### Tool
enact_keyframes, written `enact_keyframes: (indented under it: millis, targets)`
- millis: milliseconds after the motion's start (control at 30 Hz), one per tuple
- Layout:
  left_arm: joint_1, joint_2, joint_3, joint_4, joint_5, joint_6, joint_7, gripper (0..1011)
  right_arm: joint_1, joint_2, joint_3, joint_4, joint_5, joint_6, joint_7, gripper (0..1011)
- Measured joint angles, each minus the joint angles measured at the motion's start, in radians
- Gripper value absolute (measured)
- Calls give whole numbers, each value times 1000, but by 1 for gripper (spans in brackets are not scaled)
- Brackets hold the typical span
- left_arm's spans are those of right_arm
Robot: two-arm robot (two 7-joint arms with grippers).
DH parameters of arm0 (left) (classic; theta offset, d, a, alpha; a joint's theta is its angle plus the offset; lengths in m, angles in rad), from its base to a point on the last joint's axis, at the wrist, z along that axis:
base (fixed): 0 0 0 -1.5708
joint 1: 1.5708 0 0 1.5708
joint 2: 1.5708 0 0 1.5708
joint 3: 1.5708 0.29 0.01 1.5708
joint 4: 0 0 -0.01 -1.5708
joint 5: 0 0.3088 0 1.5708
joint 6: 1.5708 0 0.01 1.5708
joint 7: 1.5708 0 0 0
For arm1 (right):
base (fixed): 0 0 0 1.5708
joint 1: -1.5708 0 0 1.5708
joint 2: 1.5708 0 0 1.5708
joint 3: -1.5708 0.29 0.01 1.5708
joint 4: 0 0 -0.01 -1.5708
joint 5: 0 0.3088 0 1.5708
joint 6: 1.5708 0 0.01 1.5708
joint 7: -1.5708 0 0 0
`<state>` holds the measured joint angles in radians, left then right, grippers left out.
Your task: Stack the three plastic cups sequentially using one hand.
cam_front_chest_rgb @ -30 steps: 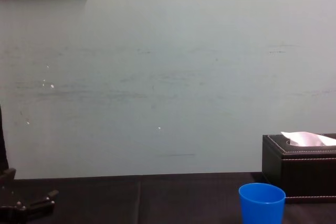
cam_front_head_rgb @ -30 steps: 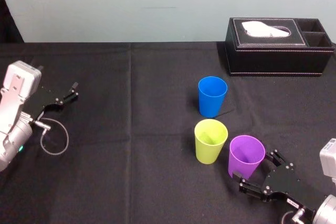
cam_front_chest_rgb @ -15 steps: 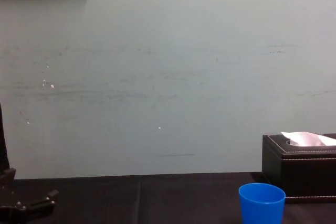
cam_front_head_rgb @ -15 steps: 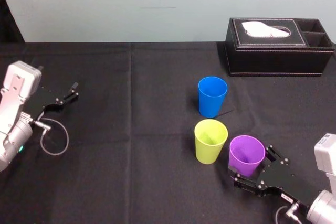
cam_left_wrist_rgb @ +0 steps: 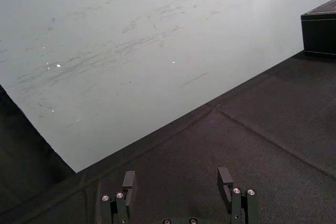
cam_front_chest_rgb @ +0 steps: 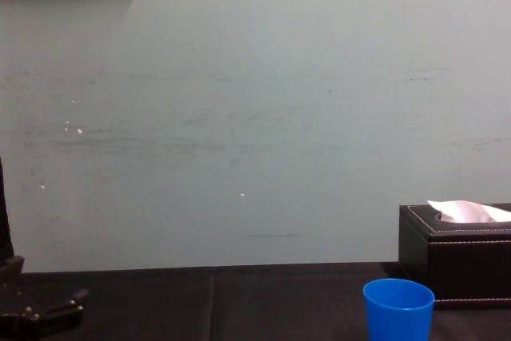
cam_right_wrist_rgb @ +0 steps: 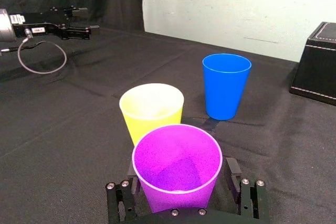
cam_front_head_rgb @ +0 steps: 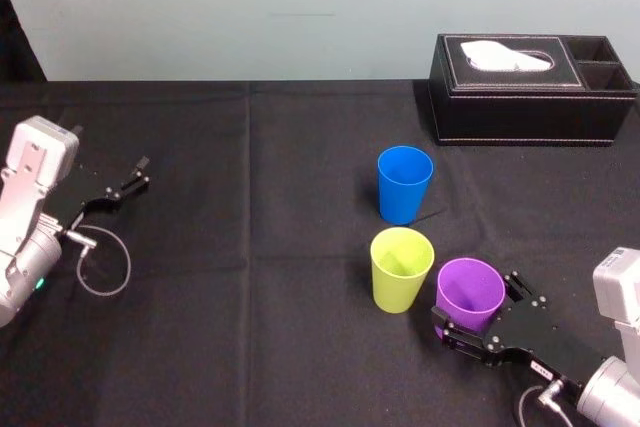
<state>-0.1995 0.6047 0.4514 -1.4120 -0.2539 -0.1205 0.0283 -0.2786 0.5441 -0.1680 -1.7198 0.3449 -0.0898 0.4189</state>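
The purple cup (cam_front_head_rgb: 469, 292) stands on the black tablecloth (cam_front_head_rgb: 250, 297), just beside the yellow-green cup (cam_front_head_rgb: 401, 269), with the blue cup (cam_front_head_rgb: 405, 184) farther back. Over the last second my right gripper (cam_front_head_rgb: 478, 312) has advanced until its spread jaws straddle the purple cup without clamping it. I judge that closing comes next. The left gripper (cam_front_head_rgb: 125, 187) is parked at far left, jaws apart. Its small white label (cam_right_wrist_rgb: 37, 30) is too small to read.

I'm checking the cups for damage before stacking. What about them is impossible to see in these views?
Purple cup: base, head view, hidden by the right gripper around it.
Yellow-green cup: lower part, right wrist view, behind the purple cup.
Blue cup: bottom, chest view, cut by the lower edge.
Left gripper, parked at far left: mostly cut by chest view's lower edge.
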Motion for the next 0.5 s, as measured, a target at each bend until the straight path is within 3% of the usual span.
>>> enact_keyframes:
  millis: [500]
  targets:
    - [0, 0, 0, 0, 0, 0, 0, 1011, 0, 1, 0, 0, 0, -1, 0, 973]
